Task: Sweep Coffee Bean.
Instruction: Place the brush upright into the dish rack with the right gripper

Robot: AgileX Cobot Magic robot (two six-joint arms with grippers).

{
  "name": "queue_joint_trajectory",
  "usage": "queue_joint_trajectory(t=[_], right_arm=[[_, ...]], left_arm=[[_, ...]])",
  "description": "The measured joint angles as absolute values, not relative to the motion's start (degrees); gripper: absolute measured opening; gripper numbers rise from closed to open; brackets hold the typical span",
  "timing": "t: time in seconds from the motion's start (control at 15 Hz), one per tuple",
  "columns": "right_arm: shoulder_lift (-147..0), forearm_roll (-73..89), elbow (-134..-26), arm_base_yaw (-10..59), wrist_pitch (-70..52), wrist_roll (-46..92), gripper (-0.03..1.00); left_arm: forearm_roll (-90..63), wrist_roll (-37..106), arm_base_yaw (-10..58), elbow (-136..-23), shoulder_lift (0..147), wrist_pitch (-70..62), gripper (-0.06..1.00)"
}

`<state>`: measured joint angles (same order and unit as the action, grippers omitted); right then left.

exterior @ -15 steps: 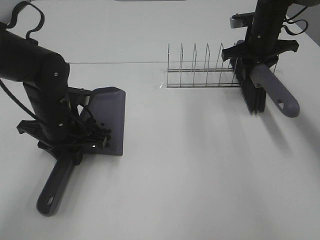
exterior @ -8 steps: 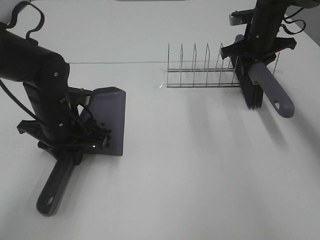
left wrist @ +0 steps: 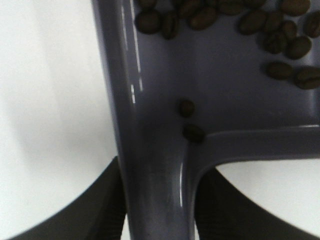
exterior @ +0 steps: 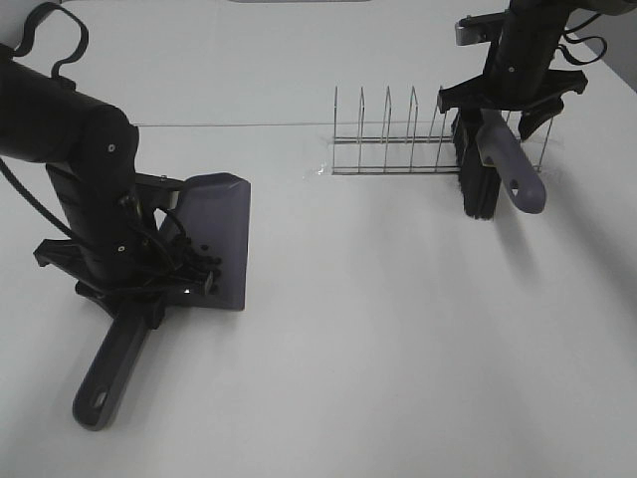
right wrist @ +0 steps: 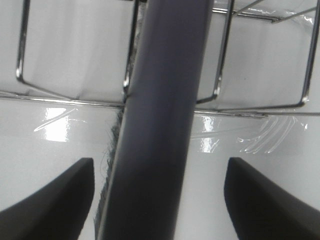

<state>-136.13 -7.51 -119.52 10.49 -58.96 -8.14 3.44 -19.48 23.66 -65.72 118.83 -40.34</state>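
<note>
The grey-purple dustpan (exterior: 221, 224) lies flat on the white table at the left. My left gripper (exterior: 149, 297) is shut on its handle (exterior: 107, 378). In the left wrist view the black fingers (left wrist: 102, 210) clamp the dustpan handle (left wrist: 157, 190), and several coffee beans (left wrist: 250, 22) lie in the pan, with two beans (left wrist: 190, 122) near the handle root. My right gripper (exterior: 506, 105) is opening to let go of the brush handle (exterior: 513, 171) at the wire rack, its black bristles (exterior: 476, 189) hanging just in front of the wire rack. The handle fills the right wrist view (right wrist: 160, 125).
A wire dish rack (exterior: 398, 139) stands at the back right, directly behind the brush, and shows in the right wrist view (right wrist: 220, 60). A shiny taped patch (exterior: 317, 169) lies at the rack's left end. White table (exterior: 378, 329) lies between the two arms.
My right gripper has carried the brush to the left and back toward the wire rack. The left arm and the dustpan have not moved.
</note>
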Motion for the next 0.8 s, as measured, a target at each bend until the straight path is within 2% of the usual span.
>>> queue_joint_trajectory(t=[0.47,0.8], right_arm=[[-129.77,0.00,-121.30,10.49,-65.32,-8.08,0.70],[-129.14,1.03,-121.30,10.54,-66.29,-7.91,0.70]], left_arm=[[0.00,-19.48,24.12,-64.52,116.54,-32.89,0.38],[-1.43,-19.48,26.76,-70.19,117.34,-32.83,0.38]])
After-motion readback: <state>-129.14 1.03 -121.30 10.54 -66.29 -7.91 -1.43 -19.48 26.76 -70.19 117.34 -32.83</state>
